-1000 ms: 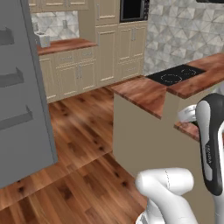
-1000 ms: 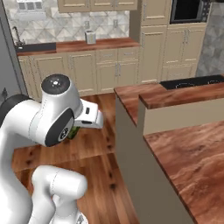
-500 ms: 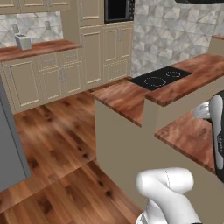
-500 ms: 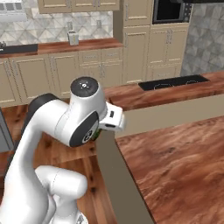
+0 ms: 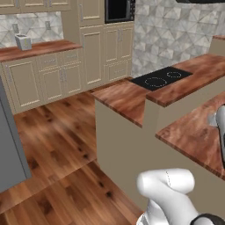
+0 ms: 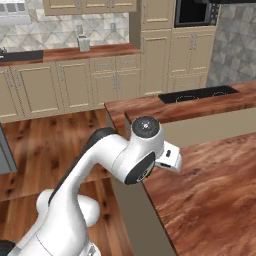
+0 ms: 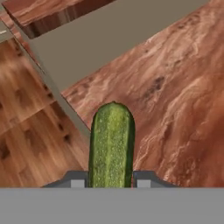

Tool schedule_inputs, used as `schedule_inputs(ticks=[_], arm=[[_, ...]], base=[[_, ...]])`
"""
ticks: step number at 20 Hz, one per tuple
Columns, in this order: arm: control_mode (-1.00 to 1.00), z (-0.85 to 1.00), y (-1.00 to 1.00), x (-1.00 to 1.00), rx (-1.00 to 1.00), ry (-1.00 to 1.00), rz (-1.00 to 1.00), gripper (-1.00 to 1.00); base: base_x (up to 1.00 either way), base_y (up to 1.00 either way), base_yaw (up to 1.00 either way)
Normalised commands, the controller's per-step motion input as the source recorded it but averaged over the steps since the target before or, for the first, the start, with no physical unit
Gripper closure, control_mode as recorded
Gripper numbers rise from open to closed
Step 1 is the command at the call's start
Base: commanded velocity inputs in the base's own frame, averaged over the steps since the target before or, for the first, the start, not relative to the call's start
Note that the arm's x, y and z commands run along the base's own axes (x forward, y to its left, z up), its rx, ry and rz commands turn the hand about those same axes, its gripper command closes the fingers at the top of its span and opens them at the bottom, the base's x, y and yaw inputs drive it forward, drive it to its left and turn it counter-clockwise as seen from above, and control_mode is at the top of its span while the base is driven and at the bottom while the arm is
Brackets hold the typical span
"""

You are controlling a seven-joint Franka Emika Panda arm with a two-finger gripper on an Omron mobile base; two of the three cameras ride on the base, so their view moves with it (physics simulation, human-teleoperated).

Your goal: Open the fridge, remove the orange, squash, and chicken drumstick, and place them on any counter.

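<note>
We hover over the counter (image 7: 175,87), near its floor-side edge. Above that wood, our gripper (image 7: 111,181) pinches the squash (image 7: 111,144) at its near end; it looks light, stiff, smooth-skinned, best held mid-length.

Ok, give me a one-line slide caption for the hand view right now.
Gripper shut on the squash, held above the near edge of the wood-topped counter, with floor to the side.
</note>
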Motion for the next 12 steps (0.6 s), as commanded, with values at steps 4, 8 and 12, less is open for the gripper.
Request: schedule_inputs(ticks=[4, 8, 12], arm=[[-1.0, -0.92, -0.67, 1.0, 0.0, 0.04, 0.0, 1.0], [-1.0, -0.72, -0.53, 1.0, 0.0, 0.14, 0.0, 1.0], [-1.0, -0.64, -0.4, 1.0, 0.0, 0.28, 0.0, 1.0]], base=[[0.0, 0.0, 0.0], [0.0, 0.0, 0.0], [0.0, 0.0, 0.0]])
